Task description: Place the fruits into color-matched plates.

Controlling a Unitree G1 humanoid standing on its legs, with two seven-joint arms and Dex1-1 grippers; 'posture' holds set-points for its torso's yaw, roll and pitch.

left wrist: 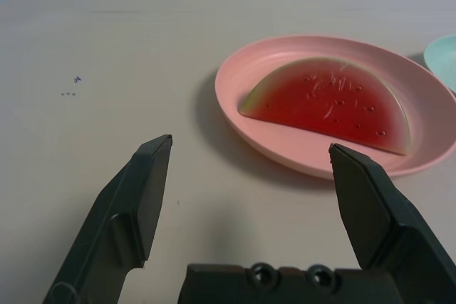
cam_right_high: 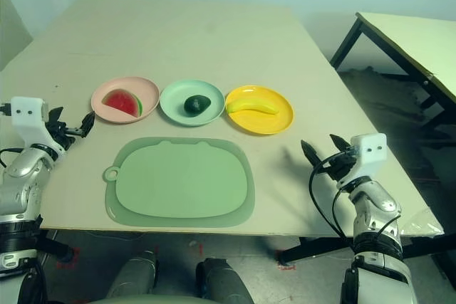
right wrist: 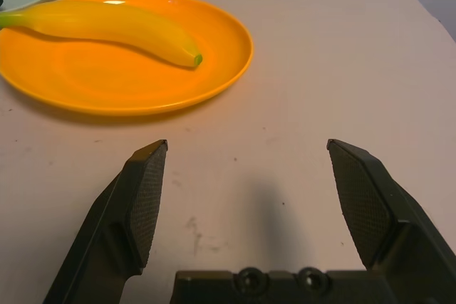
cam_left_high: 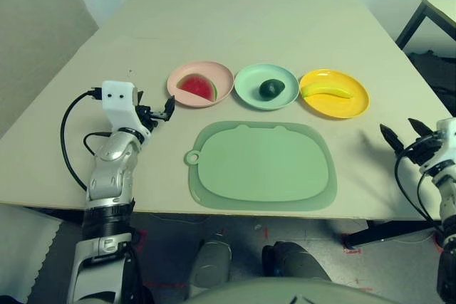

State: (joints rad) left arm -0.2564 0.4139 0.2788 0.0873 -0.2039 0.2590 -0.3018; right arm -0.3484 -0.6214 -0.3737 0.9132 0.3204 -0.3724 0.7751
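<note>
Beige and bare at its far end, the surface [cam_left_high: 235, 26] carries a row of three round plates with a pale green mat [cam_left_high: 262, 165] lying just in front of them. On the robot's left stands the pink plate [cam_left_high: 224, 80] holding the watermelon wedge [cam_left_high: 197, 87], rind toward the middle plate. Beside it, the mint green plate [cam_left_high: 246, 87] holds the dark avocado [cam_left_high: 271, 89]. On the right, the yellow plate [cam_left_high: 338, 106] holds the banana [cam_left_high: 326, 91], lying across it.

Left tool [cam_left_high: 159, 114] sits low over the surface, left of the mat's far corner, its two black fingers spread wide and holding nothing. It points toward the pink plate, which lies just ahead of it and slightly toward the middle; in the left wrist view the wedge [left wrist: 331, 105] and its plate [left wrist: 242, 80] sit just beyond the fingertips [left wrist: 153, 169], apart from them.

Right tool [cam_right_high: 322, 153] hangs near the surface's right edge, right of the mat, also spread wide and empty. The yellow plate [right wrist: 214, 76] with the banana [right wrist: 107, 26] lies ahead of it and toward the middle, clear of the fingers [right wrist: 146, 190].
</note>
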